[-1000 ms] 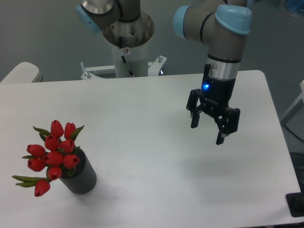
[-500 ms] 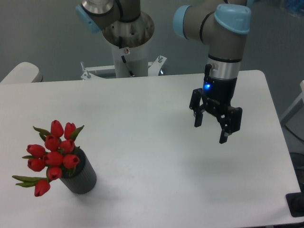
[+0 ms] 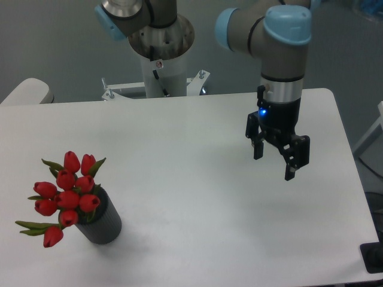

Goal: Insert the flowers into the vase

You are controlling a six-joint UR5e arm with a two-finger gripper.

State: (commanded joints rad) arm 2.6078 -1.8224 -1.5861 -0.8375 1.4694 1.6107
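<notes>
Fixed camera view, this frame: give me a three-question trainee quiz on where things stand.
1. True or false: the flowers stand in the vase.
2. The gripper is: A) shut on the flowers, B) open and empty, C) inside the vase.
3. Fill in: the vase stands near the table's front-____ corner as the picture shows it.

Key: 1 true. 2 B, jaws apart above the table's right side. 3 left.

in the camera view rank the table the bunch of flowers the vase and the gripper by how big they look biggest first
1. Table, by far the largest.
2. Flowers, spreading wider than the vase.
3. Gripper, clearly bigger than the vase.
4. Vase, even allowing for the part the flowers hide.
</notes>
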